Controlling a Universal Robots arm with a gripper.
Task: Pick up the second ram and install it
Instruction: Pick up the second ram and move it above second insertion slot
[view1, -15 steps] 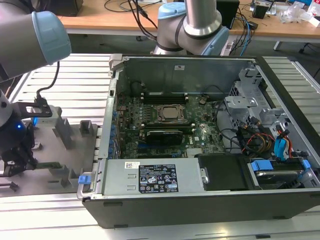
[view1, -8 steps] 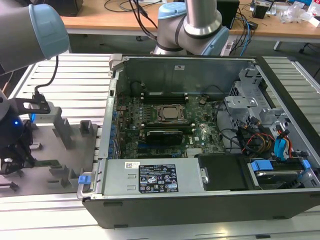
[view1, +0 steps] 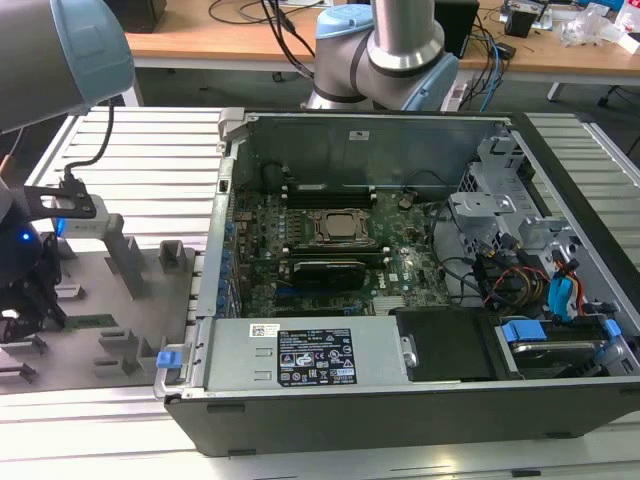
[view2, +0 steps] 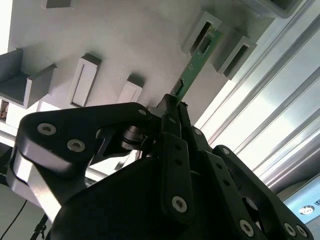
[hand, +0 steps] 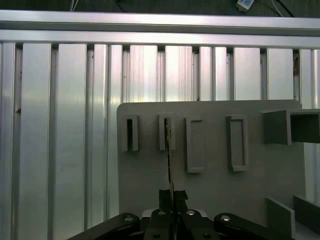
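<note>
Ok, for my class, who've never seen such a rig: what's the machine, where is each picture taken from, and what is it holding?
It is two robot arms, one seen here with a pincer. The exterior view looks from off the arms at an open computer case beside a grey holder plate. Both wrist views ride on that one arm; they show the pincer shut on a slim green memory stick, the second ram, its far end at a slot holder on that plate.

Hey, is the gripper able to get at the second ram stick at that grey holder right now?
Probably yes. In the second wrist view the gripper looks closed on the near end of the second ram, whose far end is at a slot of the grey holder. Nothing lies between them.
</note>
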